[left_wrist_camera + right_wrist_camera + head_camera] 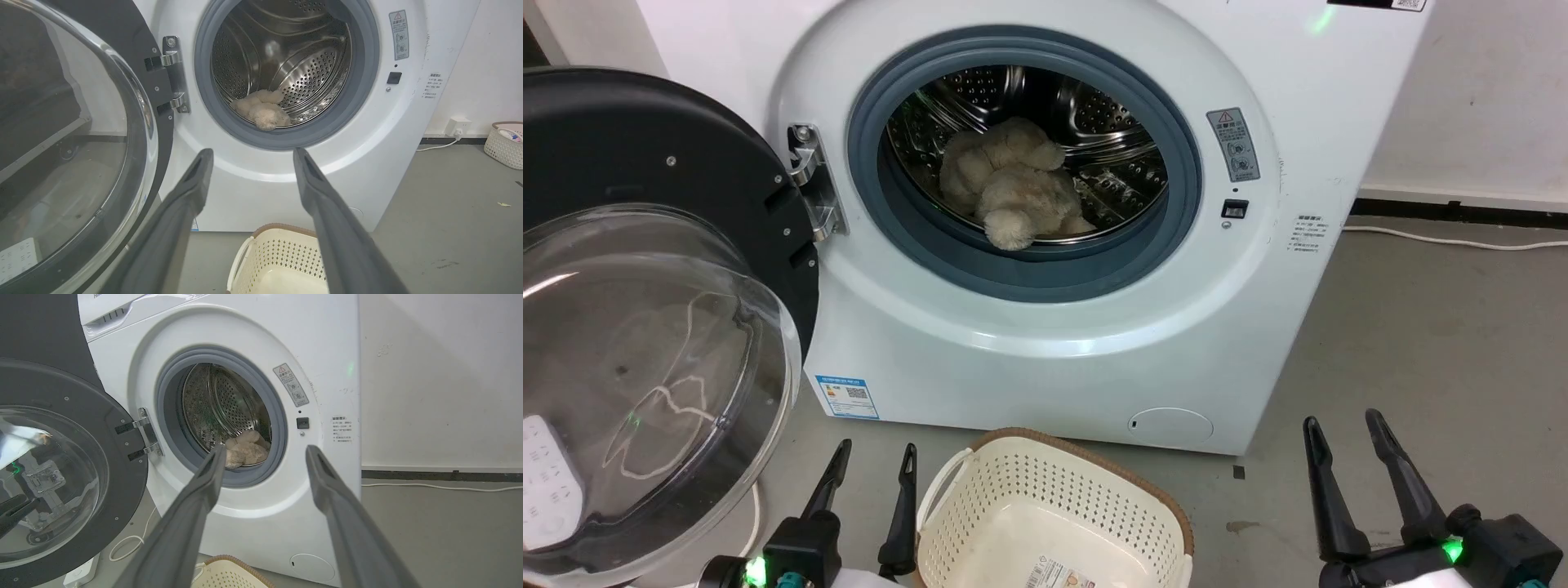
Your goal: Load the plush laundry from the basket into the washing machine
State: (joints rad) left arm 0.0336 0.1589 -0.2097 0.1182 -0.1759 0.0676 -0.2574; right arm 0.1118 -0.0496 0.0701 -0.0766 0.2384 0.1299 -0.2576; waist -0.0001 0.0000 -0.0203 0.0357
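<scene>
Either side of the basket (1029, 490), left hand (876, 447) and right hand (1342, 419) — both agape, empty.

Flanking the basket (1054, 482), the left pincer (876, 447) and the right pincer (1341, 418) each have two long, tapered black fingers, a black base and a green light.

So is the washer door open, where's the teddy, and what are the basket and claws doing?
washing machine door, wide open.
plush laundry, lying inside the drum.
basket, upright on the floor, looks empty.
left claw, open, holding nothing.
right claw, open, holding nothing.
</scene>
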